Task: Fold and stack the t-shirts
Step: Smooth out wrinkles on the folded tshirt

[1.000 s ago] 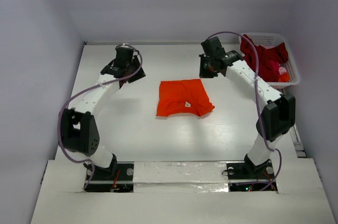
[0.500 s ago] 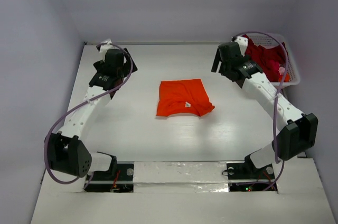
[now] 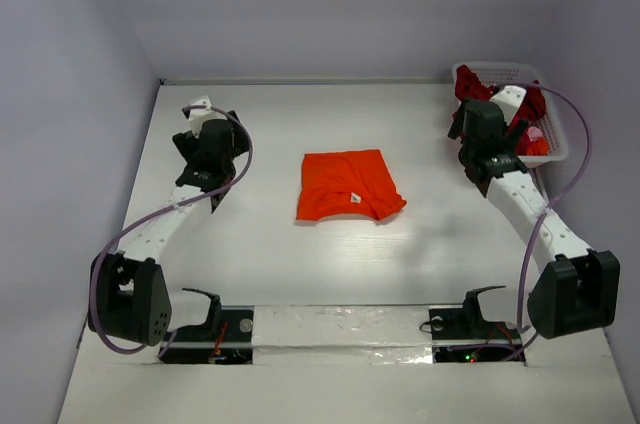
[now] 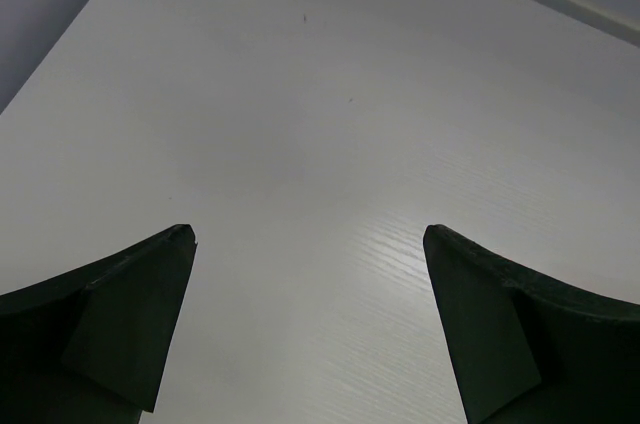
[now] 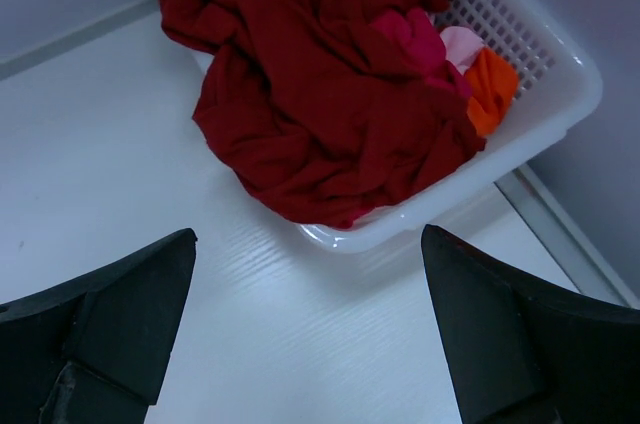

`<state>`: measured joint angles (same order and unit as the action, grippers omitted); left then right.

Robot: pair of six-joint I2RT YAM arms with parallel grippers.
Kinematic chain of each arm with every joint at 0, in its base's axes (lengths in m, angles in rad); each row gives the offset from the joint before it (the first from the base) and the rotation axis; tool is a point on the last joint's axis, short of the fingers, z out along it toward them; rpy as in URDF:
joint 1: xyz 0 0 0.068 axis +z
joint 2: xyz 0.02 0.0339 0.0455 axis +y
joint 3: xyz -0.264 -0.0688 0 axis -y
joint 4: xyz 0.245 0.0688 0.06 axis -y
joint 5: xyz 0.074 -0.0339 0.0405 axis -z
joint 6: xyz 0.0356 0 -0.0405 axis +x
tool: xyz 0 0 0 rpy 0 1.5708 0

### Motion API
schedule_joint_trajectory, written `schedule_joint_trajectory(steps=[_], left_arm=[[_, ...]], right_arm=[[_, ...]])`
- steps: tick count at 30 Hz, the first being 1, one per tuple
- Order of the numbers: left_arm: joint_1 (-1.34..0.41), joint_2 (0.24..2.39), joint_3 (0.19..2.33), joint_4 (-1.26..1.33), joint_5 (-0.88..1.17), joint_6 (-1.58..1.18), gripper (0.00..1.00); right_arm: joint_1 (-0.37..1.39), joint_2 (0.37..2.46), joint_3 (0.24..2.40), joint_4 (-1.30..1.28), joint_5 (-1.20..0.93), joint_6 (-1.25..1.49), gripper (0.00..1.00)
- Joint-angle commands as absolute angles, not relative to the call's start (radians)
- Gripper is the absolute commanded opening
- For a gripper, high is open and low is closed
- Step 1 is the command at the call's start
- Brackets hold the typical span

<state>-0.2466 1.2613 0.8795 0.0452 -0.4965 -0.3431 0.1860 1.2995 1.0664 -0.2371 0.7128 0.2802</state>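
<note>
Folded orange t-shirt (image 3: pixel 345 184) lies flat mid-desk (image 3: pixel 300 264), small white label (image 3: pixel 354 198) near its front edge, no gripper touching it. Left gripper (image 4: pixel 308 234) is released, jaws spread wide, nothing between them, and hangs over bare desk well left of the orange t-shirt. Right gripper (image 5: pixel 308 234) is also released and empty, jaws wide, just in front of the white basket (image 5: pixel 560 94) at the far right corner. Dark red t-shirts (image 5: pixel 320 94) sit crumpled in the basket, one spilling over its near rim; pink and orange cloth beside them.
</note>
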Motion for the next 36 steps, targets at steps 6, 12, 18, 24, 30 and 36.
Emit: schedule_joint_trajectory(steps=[6, 12, 18, 24, 30, 36], left_arm=[[-0.242, 1.235, 0.600, 0.619, -0.604, -0.167, 0.99], [-0.242, 1.252, 0.387, 1.072, -0.594, -0.019, 0.99], [-0.242, 1.322, 0.336, 1.195, -0.537, 0.050, 0.99], [-0.224, 1.417, 0.226, 1.564, -0.516, 0.126, 0.99], [-0.213, 1.402, 0.207, 1.571, -0.517, 0.101, 0.99], [-0.213, 1.399, 0.189, 1.597, -0.522, 0.095, 0.99]], right_arm=[[0.161, 1.042, 0.513, 0.879, 0.483, -0.021, 1.00], [0.152, 1.109, 0.376, 1.049, 0.457, -0.009, 1.00], [0.152, 1.170, 0.377, 1.143, 0.474, -0.032, 1.00], [0.134, 1.264, 0.435, 1.116, 0.499, -0.014, 1.00], [0.123, 1.230, 0.359, 1.234, 0.526, 0.038, 1.00], [0.114, 1.220, 0.331, 1.250, 0.518, 0.045, 1.00]])
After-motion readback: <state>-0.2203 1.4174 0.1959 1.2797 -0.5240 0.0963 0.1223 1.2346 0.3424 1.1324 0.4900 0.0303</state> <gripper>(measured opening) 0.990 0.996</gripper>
